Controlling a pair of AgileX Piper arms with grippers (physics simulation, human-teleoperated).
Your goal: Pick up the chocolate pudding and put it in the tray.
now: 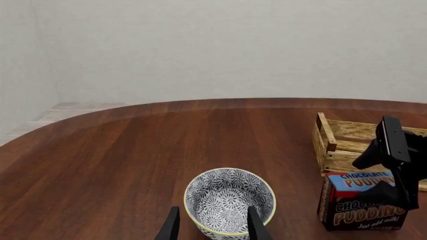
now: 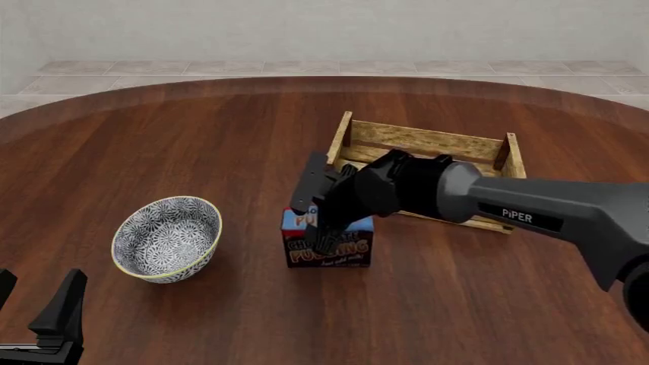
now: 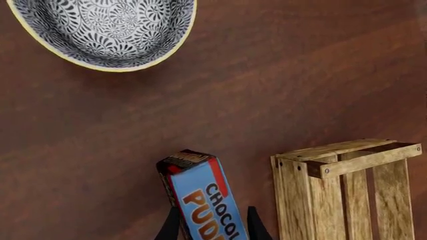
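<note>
Chocolate pudding [image 2: 327, 247] stands beside the tray [image 2: 426, 144], grasped by the right tool [image 2: 322, 220]; left tool [image 2: 36, 308] released.

wooden table [image 2: 203, 129], bowl [image 2: 167, 237], chocolate pudding [image 2: 327, 245], tray [image 2: 426, 163]

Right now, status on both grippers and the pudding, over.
Right gripper astride the chocolate pudding, grip unconfirmed. Left gripper open, idle near the bowl. Pudding upright on the table, just outside the tray. Path unobstructed.

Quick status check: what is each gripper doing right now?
Left gripper: open, holding nothing, near the bowl.
Right gripper: fingers around the chocolate pudding; a firm grip cannot be told.
</note>
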